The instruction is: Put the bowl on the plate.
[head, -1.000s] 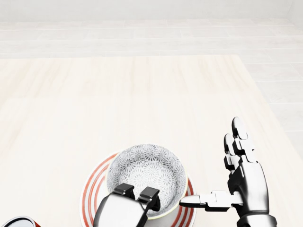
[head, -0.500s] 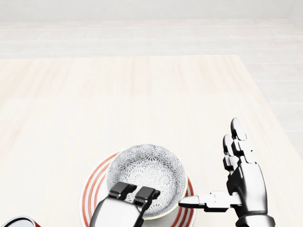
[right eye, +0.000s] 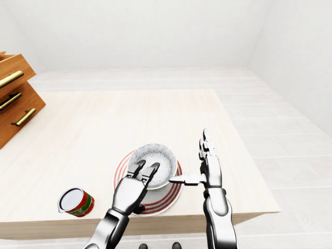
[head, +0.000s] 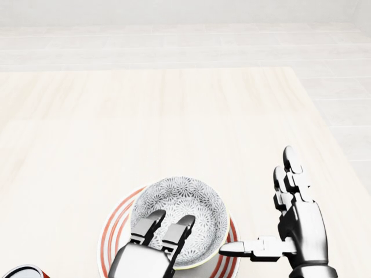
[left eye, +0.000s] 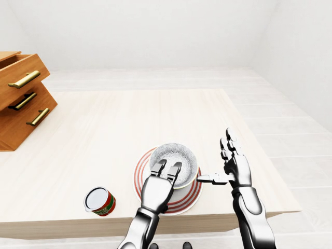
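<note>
Pale, fine-grained wood makes up the counter (head: 145, 127), a broad flat slab with white plank floor (left eye: 290, 124) beyond its edges. At the left edge of the left-eye view stands a brown wooden drawer chest (left eye: 21, 98) with brass bar handles. A small red-labelled can (left eye: 99, 201) sits upright near the counter's bottom edge.

A round, deep bowl (head: 185, 200), white with a dense grey flower pattern inside, sits on the plate (head: 113, 234), a flat white disc ringed with red stripes. Both are low in the head view.

The left robot hand (head: 153, 243), of glossy grey metal with black joints, reaches in from below. Its two visible fingers lie stretched straight over the bowl's lower rim and are not curled round it; the thumb is hidden.

The right robot hand (head: 298, 223) stands spread to the right of the bowl. Its fingers point up the view, and its thumb points left, with the tip just inside the plate's rim.
</note>
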Motion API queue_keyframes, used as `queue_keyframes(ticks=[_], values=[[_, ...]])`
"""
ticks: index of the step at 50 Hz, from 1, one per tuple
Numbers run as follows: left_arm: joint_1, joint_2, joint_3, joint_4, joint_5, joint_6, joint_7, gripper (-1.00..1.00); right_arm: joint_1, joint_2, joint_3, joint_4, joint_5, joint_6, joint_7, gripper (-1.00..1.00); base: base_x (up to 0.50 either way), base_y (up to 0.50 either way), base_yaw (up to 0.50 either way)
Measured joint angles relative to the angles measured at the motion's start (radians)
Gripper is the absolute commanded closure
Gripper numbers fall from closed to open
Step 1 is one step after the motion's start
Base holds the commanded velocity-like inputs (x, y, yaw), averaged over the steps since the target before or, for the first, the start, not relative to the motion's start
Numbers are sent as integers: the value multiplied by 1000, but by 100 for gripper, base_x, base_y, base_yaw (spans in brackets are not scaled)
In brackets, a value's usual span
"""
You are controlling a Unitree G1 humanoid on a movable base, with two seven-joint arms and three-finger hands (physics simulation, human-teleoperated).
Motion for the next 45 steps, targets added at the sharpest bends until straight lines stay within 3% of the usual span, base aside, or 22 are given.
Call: queue_keyframes(ticks=[27, 45], values=[[105, 61, -27, -214, 8, 56, -96, -63, -17, -1, 4, -13, -3, 21, -3, -100, 0, 0, 0], [154, 94, -5, -353, 7, 84, -164, -67, -9, -2, 0, -20, -2, 20, 1, -100, 0, 0, 0]])
